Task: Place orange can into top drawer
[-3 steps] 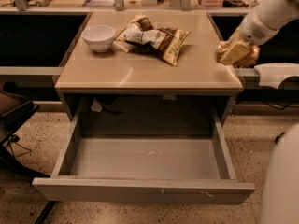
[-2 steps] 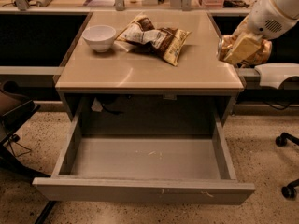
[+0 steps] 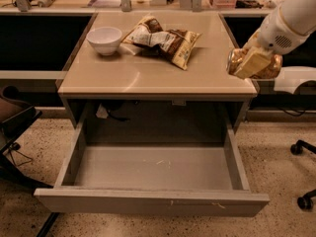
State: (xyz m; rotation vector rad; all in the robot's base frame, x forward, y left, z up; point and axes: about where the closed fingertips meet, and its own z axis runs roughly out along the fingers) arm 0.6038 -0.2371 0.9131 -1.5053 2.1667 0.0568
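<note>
One gripper [image 3: 250, 63] on the white arm hangs over the right edge of the table [image 3: 148, 78], close to the front right corner. Its fingers pinch the orange can [image 3: 274, 67], which lies on its side up in the air. The top drawer [image 3: 148, 201] sticks out wide open under the front edge. A white bowl [image 3: 104, 38] sits near the back left corner. One snack bag lies beside it, by the back edge.

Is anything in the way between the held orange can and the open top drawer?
Nothing visible blocks it. The gripper holds the orange can above the table's right front corner. The top drawer below is pulled out, no objects inside. The can must only clear the table edge.
</note>
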